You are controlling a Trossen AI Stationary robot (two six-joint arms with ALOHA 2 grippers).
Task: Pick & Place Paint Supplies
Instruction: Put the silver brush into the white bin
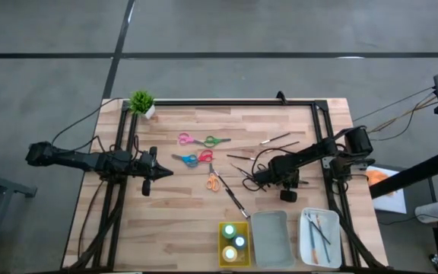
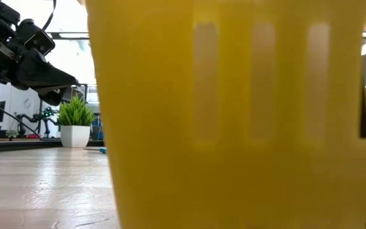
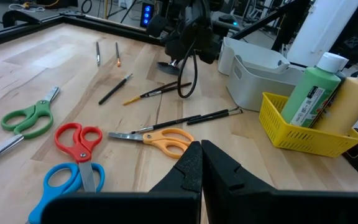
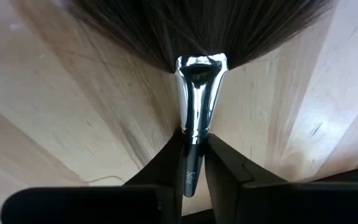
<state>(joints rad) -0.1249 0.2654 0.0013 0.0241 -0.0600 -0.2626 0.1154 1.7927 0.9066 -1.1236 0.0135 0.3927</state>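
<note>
The right gripper (image 1: 258, 180) sits low over the table (image 1: 173, 205), right of the middle of the high view. Its two fingers (image 4: 166, 163) are close together and pinch the dark handle of a stubby brush (image 4: 197, 93). The brush has a shiny silver neck and a wide fan of dark hair, which lies on the wood. The left gripper (image 1: 160, 172) hangs over the left side of the table, and its fingers (image 3: 190, 171) are pressed shut with nothing between them. Near the middle lie five scissors: pink (image 1: 186, 139), green (image 1: 215, 141), blue (image 1: 186, 160), red and orange (image 1: 214, 182). Thin brushes (image 1: 276, 139) lie on the wood above the right gripper. At the bottom of the high view stand three trays in a row. The yellow tray (image 1: 222, 245) holds paint bottles (image 1: 234, 242). The grey tray (image 1: 271, 239) is next to it. The white tray (image 1: 318, 238) has thin brushes in it. A small plant (image 1: 141, 102) stands at the upper left corner of the table.
</note>
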